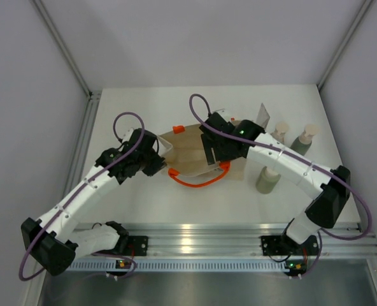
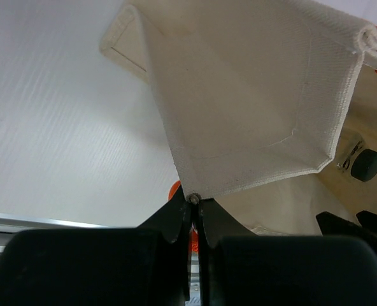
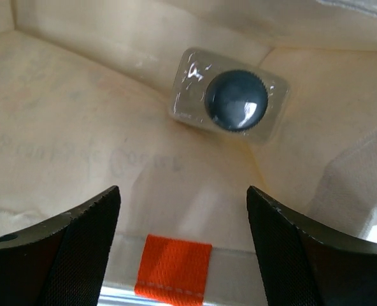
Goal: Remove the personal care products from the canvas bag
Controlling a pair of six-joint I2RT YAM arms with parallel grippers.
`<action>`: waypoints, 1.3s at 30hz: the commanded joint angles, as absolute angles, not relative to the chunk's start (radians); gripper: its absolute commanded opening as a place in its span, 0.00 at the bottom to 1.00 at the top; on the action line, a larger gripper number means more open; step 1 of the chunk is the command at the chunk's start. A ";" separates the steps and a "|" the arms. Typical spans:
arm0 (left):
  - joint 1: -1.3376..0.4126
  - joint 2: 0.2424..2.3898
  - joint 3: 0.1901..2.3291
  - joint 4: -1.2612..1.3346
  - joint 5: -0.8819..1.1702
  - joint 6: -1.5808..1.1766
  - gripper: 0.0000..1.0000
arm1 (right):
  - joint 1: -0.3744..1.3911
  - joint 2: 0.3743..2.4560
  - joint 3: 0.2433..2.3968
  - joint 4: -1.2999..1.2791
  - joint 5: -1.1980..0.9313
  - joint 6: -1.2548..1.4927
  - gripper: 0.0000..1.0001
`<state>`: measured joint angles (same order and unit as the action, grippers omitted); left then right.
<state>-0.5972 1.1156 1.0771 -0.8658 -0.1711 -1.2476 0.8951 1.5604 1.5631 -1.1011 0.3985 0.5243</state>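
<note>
The canvas bag (image 1: 185, 152) stands mid-table with its mouth facing up and an orange handle (image 1: 195, 180) hanging out. My left gripper (image 1: 161, 155) is shut on the bag's rim (image 2: 193, 199) and holds the canvas (image 2: 252, 95) lifted. My right gripper (image 1: 214, 156) is open at the bag's mouth. In the right wrist view the gripper (image 3: 183, 191) points at a square clear jar with a dark lid (image 3: 230, 99) lying inside the bag, apart from the fingers. The jar's lid also shows in the left wrist view (image 2: 367, 164).
Right of the bag stand a tan bottle (image 1: 279, 134), a grey-green bottle (image 1: 306, 138) and a sage bottle (image 1: 268, 179). A flat silvery tube (image 1: 263, 115) stands behind them. An orange tab (image 3: 173, 264) sits on the bag's near rim. Grey walls enclose the table.
</note>
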 commanded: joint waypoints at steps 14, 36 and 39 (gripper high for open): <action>-0.601 1.127 1.092 -0.853 -0.155 -1.233 0.00 | 0.795 1.690 1.687 -1.094 0.549 0.557 0.87; -0.601 1.118 1.104 -0.853 -0.163 -1.224 0.00 | 0.735 1.733 1.471 -0.876 0.485 0.502 0.84; -0.601 1.121 1.111 -0.853 -0.163 -1.220 0.00 | 0.729 1.726 1.456 -0.845 0.485 0.499 0.83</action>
